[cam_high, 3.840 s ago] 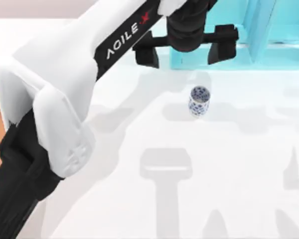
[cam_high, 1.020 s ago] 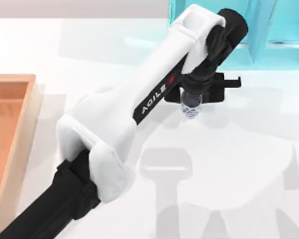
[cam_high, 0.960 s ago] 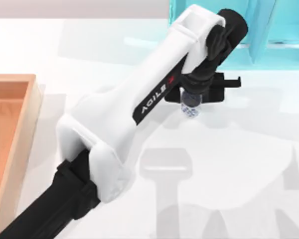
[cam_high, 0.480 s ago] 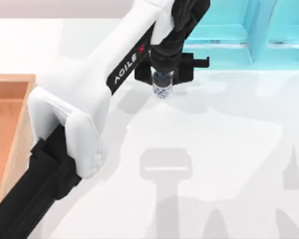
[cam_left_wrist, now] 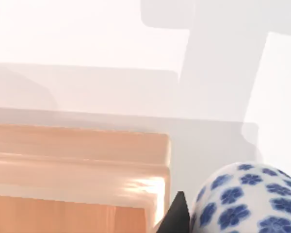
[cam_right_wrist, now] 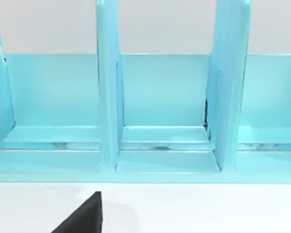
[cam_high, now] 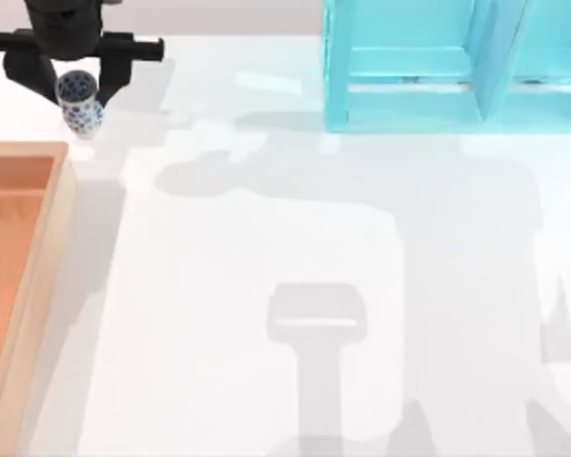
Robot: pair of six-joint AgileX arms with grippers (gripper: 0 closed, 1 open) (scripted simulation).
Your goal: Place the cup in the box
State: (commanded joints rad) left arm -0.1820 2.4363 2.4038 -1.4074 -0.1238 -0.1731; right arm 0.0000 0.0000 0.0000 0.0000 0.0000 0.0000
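The step in hand is the carry: the cup must travel from the far left of the desk over the rim and down into the box.

Nearest, at the left edge of the top view, lies the box point(cam_high: 19, 286), shallow and orange-brown with a paler tan rim, reaching from the near edge up to its far corner. From the left wrist view that same corner point(cam_left_wrist: 136, 150) sits just off the cup, so the load looks not yet over the opening. To do this well, I judge the arm should keep its height until the cup has passed the rim entirely, move toward the near side and a little left so it stands over the orange floor, and only then lower and let go, keeping the cup upright so it does not topple on release.

Beyond the box's far corner, the left hand point(cam_high: 68, 78) hangs with its dark fingers closed on either side of the cup point(cam_high: 79, 100), a small white cylinder speckled with blue flowers, held upright and clear of the desk, its open mouth facing up. The left wrist view shows its patterned wall point(cam_left_wrist: 247, 199) close by.

The desk point(cam_high: 266, 248) is plain white, crossed by soft grey shadows. At the far right stands a turquoise shelf unit point(cam_high: 438, 67) with upright dividers, well apart from the cup. The right arm is parked facing its compartments point(cam_right_wrist: 162, 92).
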